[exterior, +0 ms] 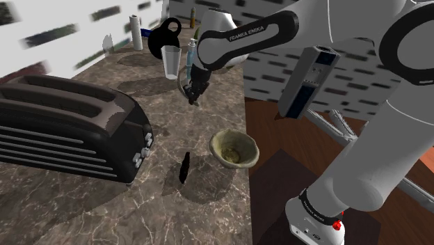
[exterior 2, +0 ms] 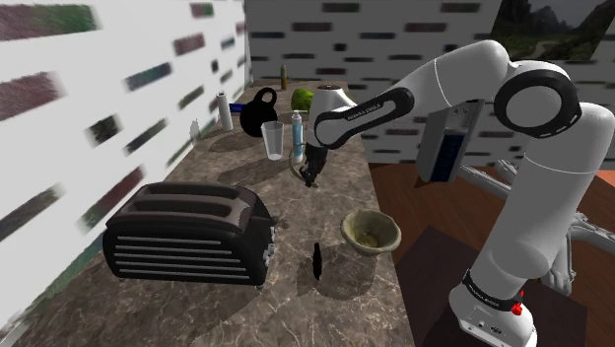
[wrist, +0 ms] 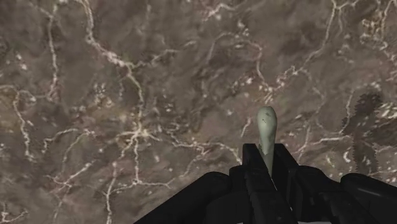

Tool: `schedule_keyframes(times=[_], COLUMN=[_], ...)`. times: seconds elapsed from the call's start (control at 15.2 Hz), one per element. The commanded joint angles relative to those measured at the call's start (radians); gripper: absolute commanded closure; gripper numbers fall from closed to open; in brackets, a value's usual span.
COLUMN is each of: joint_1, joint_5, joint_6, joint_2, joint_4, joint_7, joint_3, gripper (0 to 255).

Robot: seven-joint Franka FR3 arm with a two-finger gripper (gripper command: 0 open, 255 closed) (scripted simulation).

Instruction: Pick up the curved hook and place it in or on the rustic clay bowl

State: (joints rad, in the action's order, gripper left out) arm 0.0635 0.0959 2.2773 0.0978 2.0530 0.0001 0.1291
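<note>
My black two-finger gripper [wrist: 267, 154] is closed tight on the pale grey-green curved hook [wrist: 266, 127], whose rounded tip sticks out past my fingertips [wrist: 253, 156] over the brown, white-veined marble counter [wrist: 127, 95]. In the shoulder view my hand [exterior: 193, 90] hangs above the far part of the counter, just to the right of a clear drinking glass [exterior: 171, 61], with a black round-bodied jug [exterior: 167, 33] and a white paper roll [exterior: 136, 31] farther back by the wall. The rustic clay bowl [exterior: 218, 140], beige and rough, sits nearer the stand and close to the counter's right edge, well apart from my hand and the hook. In the second exterior view the bowl [exterior 2: 351, 225] lies nearer the camera and to the right of my gripper [exterior 2: 310, 175]. A thin black object lies just to the left of the bowl, and a large black ribbed toaster [exterior: 69, 129] takes up the near left of the counter.
</note>
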Motion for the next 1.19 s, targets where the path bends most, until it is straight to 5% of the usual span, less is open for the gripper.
schedule_keyframes(times=[0.0, 0.86, 1.12], joint_1=[0.0, -0.003, 0.015], joint_5=[-0.001, -0.002, 0.018], joint_6=[-0.028, -0.187, -0.158], joint_2=[-0.009, -0.061, -0.205], joint_4=[-0.019, -0.125, 0.044], joint_7=[0.002, 0.013, 0.038], joint_3=[0.0, -0.002, 0.016], gripper=[255, 255, 255])
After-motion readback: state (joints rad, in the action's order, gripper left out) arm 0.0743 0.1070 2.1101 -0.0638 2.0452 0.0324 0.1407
